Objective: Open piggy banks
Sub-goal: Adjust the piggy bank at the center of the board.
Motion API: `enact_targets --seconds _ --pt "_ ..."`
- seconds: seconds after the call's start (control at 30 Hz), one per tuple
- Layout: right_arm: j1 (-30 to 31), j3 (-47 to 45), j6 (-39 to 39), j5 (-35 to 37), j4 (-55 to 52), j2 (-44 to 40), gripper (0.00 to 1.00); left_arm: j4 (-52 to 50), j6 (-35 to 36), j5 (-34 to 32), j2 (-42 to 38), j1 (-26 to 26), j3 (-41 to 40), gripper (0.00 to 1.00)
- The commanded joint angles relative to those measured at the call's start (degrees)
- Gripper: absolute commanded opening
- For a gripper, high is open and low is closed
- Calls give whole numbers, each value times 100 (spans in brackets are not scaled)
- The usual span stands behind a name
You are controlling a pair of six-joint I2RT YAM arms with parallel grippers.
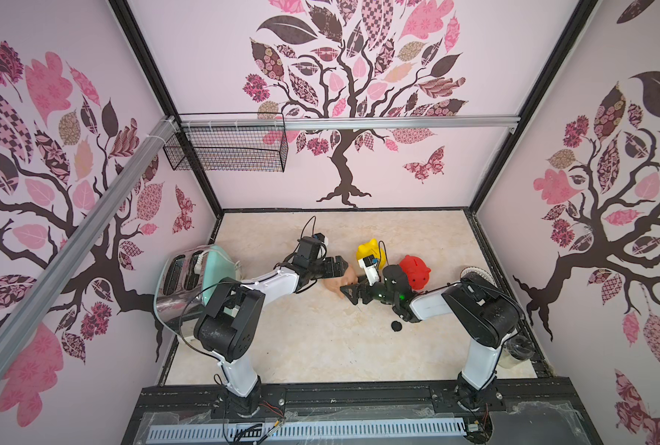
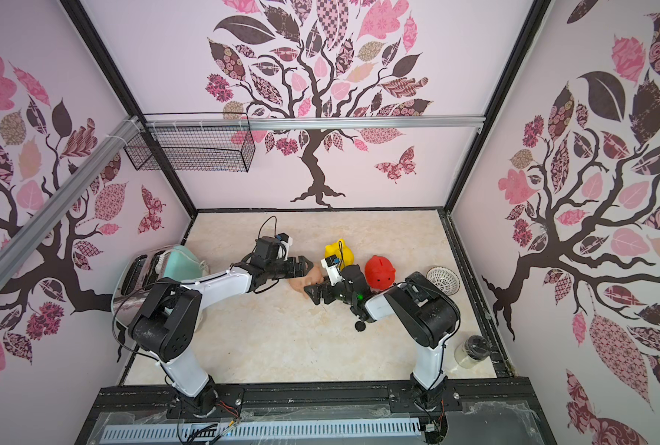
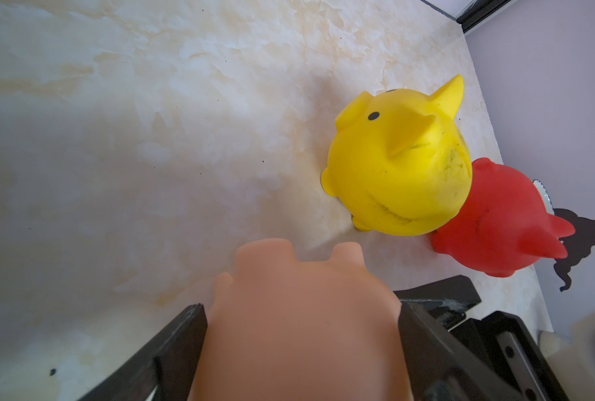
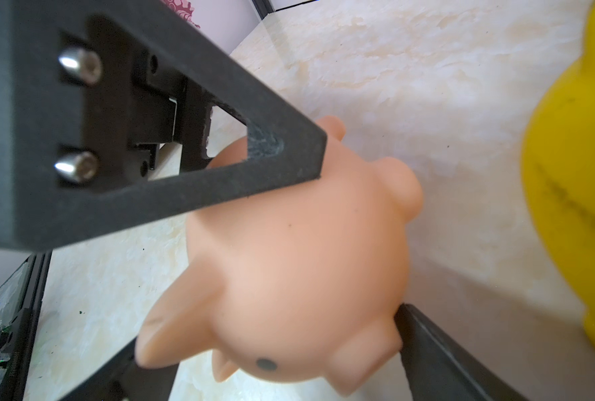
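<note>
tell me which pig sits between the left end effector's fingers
The peach-tan glossy plastic pig; the yellow plastic pig and red plastic pig stand free of the left end effector.

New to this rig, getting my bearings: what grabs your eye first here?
The peach piggy bank, clamped in the left end effector at centre with the right end effector open around it, draws the eye first. Just behind stand the yellow piggy bank and red piggy bank, and a mint-green toaster sits far left.
</note>
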Motion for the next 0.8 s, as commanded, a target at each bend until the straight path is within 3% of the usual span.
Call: enact_targets --seconds 0.0,0.17,0.33,0.77 --pt "40 90 114 -243 115 47 100 -749 142 155 327 -98 -124 91" --pt "36 136 286 -288 125 74 98 -763 155 187 334 -98 -107 91" --pt "37 202 983 -343 196 205 93 -835 188 270 328 -98 -38 90" --pt "35 -45 3694 -643 1139 404 87 -1276 285 144 151 -96 309 91"
